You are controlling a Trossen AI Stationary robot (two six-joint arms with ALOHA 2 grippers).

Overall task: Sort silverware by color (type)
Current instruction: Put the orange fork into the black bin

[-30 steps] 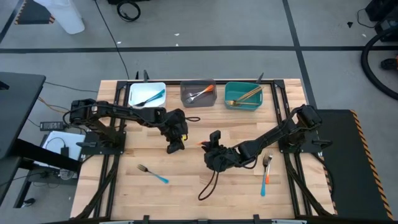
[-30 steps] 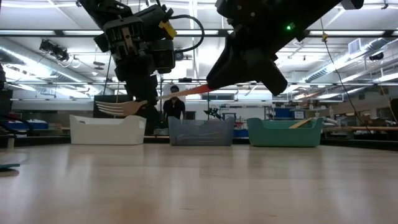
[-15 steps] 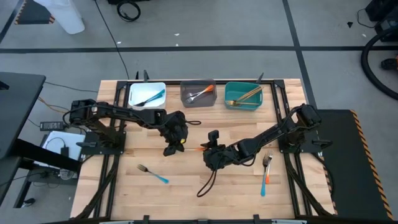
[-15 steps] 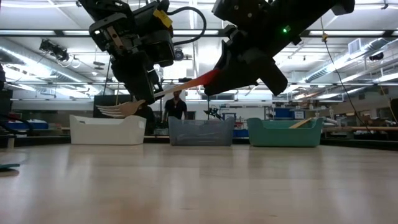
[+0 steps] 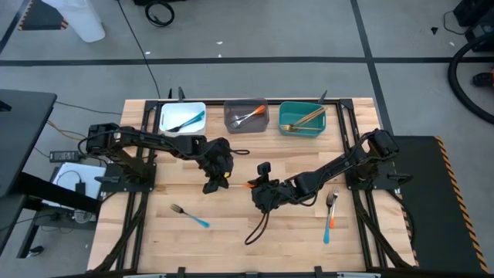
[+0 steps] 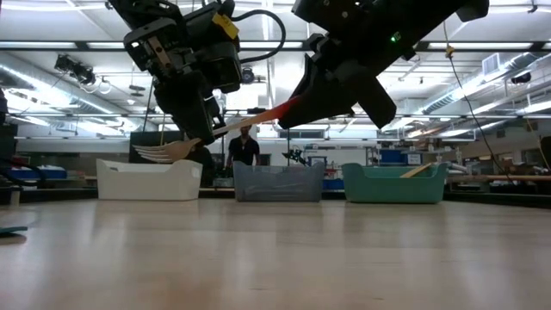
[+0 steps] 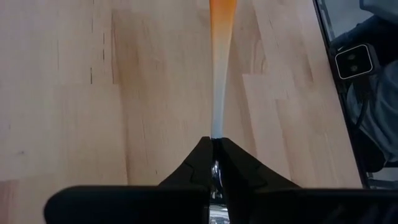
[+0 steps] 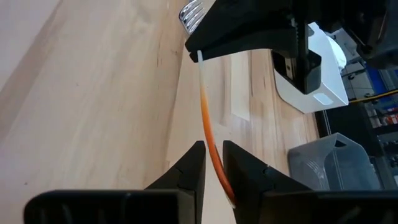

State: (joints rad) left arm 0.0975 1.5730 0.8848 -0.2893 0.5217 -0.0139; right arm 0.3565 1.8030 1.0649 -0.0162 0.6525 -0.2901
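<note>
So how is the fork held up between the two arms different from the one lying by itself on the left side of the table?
The orange-handled fork is off the table, clamped in the left gripper's shut jaws, its orange end at the right gripper; the blue-handled fork lies flat on the wood, untouched. Handle colours differ: orange against blue. Both have silver heads.

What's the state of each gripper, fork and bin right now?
Left gripper: shut on orange fork.
Right gripper: fingers either side of the handle, grip unclear.
Orange fork: in the air, between both grippers.
White bin: holds a blue utensil.
Grey bin: holds an orange fork.
Teal bin: holds gold utensils.
Blue fork: on the table.
</note>
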